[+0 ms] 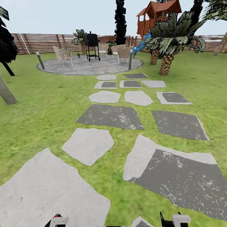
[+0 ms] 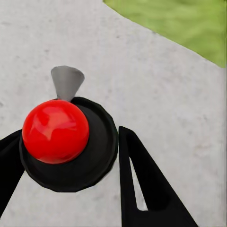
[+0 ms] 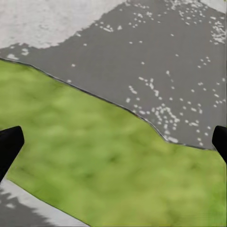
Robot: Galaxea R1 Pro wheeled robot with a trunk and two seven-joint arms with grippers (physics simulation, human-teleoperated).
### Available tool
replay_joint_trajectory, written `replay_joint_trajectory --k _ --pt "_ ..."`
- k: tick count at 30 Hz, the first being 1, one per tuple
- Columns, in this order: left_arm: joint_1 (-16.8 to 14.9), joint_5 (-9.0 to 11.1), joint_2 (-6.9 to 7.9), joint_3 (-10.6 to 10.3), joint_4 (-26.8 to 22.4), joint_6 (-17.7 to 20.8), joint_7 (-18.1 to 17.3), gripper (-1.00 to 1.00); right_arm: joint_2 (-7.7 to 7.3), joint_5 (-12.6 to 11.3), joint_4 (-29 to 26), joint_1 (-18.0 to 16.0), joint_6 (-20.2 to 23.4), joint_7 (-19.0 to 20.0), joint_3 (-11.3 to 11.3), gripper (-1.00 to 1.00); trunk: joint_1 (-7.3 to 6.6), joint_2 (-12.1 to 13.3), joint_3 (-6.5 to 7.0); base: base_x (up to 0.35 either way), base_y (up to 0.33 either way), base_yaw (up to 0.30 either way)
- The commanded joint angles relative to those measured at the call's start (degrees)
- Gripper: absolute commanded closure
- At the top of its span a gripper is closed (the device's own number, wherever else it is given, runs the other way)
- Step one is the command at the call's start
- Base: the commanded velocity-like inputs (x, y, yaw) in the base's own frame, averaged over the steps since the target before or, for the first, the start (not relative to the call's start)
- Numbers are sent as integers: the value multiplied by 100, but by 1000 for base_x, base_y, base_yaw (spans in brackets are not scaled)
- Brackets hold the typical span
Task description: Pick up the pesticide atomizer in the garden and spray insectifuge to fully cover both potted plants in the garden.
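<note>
No readable text or markings anywhere.

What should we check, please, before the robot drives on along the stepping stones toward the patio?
1. Path ahead: stepping stones run up to the patio with nothing lying on them: ok.
2. Atomizer located: it is held in the left gripper: ok.
3. Potted plants located: no low rosettes can be made out on the lawn: not ok.
4. Right gripper free: fingers wide apart over grass, nothing between them: ok.
5. Left gripper free: closed on the black-and-red atomizer, holding it: not ok.
</note>
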Motion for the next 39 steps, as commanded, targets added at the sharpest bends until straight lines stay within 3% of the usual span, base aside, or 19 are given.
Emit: replay_joint_trajectory --k 1,21,39 --pt "-4 61 4 -43 4 -19 -13 100 1 61 5 -3 -13 -26 -38 -100 2 -1 5 313 -80 0" --pt "-5 72 4 -34 4 -2 -13 100 1 61 5 -3 -13 -26 -39 -100 2 -1 183 309 -78 0" --pt "-5 82 4 -34 4 -1 -13 100 1 61 5 -3 -13 -26 -38 -100 2 -1 343 19 -3 0"
